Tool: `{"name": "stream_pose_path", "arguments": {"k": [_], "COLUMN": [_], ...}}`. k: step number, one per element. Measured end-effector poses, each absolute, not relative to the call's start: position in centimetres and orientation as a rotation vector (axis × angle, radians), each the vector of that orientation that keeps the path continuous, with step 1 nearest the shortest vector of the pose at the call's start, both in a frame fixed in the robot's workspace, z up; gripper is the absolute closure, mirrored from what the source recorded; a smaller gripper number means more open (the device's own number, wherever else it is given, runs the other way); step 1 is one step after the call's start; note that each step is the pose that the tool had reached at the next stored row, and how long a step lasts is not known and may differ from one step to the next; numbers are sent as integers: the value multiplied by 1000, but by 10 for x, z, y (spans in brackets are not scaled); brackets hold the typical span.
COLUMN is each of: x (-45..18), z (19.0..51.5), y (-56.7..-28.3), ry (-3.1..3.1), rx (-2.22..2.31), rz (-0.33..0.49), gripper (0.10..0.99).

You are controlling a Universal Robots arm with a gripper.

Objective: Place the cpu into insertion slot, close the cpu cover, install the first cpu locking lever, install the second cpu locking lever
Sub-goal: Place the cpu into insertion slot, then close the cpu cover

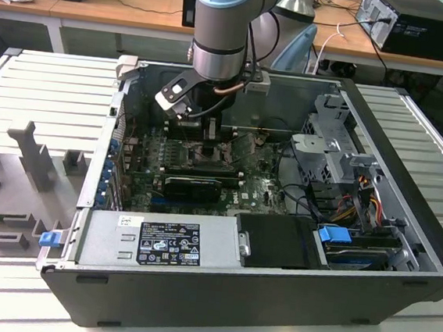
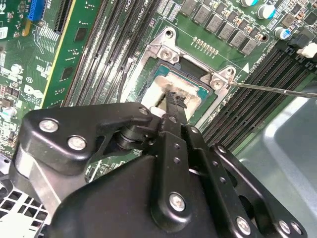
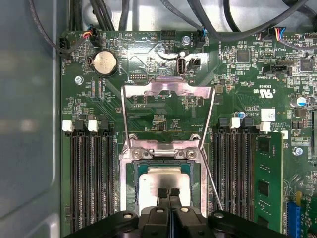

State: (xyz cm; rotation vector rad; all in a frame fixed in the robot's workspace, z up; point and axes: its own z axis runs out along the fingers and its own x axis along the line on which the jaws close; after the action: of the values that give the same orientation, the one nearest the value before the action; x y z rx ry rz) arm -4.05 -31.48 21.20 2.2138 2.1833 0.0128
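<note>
Slatted grey table point(image 1: 49, 79) carries an open black computer case point(image 1: 272, 296). At its eleven o'clock in the exterior view, the black pincer point(image 3: 168, 192), fingertips shut and empty, hovers over the silver-rimmed square insertion slot point(image 3: 126, 173). The flat silver-beige cpu point(image 3: 166, 176) lies there: light, stiff, likely fragile, best held by its edges.

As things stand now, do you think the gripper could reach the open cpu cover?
Probably yes. The cpu cover is swung open just beyond the insertion slot with nothing over it, and the gripper hangs over the cpu seated right beside it.
</note>
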Motion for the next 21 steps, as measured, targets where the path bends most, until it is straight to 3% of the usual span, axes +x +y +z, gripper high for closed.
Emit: {"name": "stream_pose_path", "arguments": {"k": [21], "x": [-35], "z": [219], "y": [-316], "ry": [2192], "rx": [2222], "rz": [-2], "gripper": [980]}}
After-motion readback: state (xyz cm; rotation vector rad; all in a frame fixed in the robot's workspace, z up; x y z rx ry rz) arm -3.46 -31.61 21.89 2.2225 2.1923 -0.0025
